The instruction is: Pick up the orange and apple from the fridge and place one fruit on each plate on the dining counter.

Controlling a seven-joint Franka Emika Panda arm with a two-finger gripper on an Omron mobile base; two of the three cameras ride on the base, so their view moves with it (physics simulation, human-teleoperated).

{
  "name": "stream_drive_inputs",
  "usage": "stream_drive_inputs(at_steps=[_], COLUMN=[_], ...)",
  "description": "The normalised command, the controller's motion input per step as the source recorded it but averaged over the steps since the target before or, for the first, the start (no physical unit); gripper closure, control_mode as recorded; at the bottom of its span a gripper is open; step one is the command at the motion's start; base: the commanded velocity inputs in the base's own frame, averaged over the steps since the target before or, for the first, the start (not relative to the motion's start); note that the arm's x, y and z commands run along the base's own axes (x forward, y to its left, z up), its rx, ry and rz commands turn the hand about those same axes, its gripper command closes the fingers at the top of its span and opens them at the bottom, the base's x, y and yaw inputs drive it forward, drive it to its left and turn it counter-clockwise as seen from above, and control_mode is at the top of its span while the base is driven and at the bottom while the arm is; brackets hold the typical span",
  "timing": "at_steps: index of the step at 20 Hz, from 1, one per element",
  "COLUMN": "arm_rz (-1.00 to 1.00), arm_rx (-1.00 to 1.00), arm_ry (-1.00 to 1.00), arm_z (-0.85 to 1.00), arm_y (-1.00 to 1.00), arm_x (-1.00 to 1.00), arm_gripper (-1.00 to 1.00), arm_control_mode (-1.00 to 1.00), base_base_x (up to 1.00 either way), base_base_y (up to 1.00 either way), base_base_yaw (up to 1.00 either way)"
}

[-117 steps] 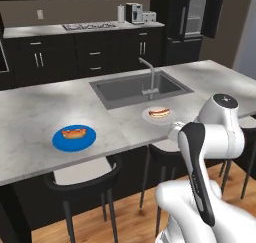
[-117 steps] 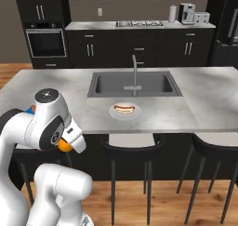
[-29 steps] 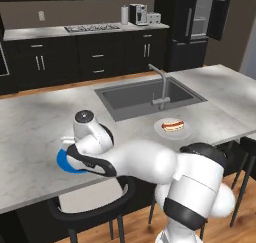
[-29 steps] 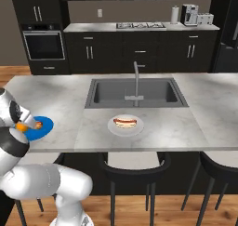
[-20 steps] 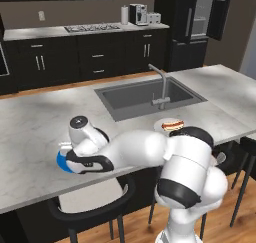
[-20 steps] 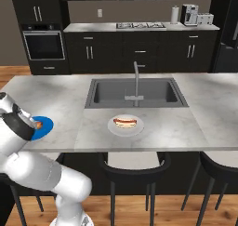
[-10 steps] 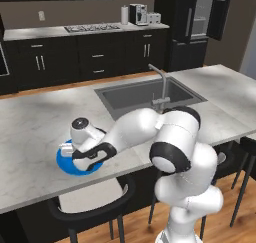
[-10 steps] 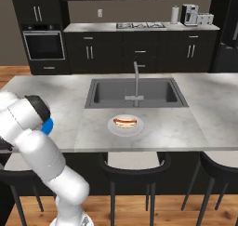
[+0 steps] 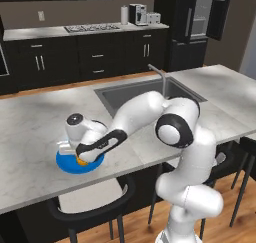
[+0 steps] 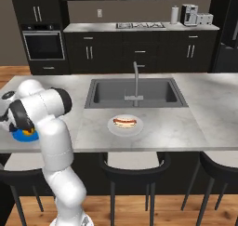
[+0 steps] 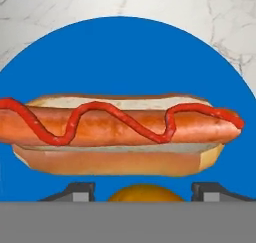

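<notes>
My gripper hangs low over the bright blue plate at the near left of the dining counter. It is open around the orange, which sits at the plate's surface. In the hand view the top of the orange shows between the two fingertips, just before a hot dog lying on the blue plate. From the right base the orange peeks out beside my arm over the blue plate. The white plate holds another hot dog. The apple is out of view.
The inset sink with its tap lies mid-counter. Black stools line the near edge. The black fridge stands at the back right, beyond the wall cabinets with a stovetop.
The arm has swung from the right side over to the blue plate and lowered, carrying the orange down to it. The base drove earlier, shifting both base views.
</notes>
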Motion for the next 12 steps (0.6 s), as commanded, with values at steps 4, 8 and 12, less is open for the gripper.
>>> stream_drive_inputs(at_steps=[4, 8, 12], arm_rz=[0.00, 0.00, 0.00], arm_rx=[0.00, 0.03, 0.07], arm_ry=[0.00, 0.00, 0.00], arm_z=[0.01, 0.31, 0.63], arm_y=[0.00, -0.14, -0.22], arm_x=[-0.11, -0.13, -0.25], arm_gripper=[-1.00, -1.00, -1.00], arm_control_mode=[-1.00, -1.00, -1.00], base_base_x=[0.00, 0.00, 0.00], base_base_y=[0.00, 0.00, 0.00], base_base_yaw=[0.00, 0.00, 0.00])
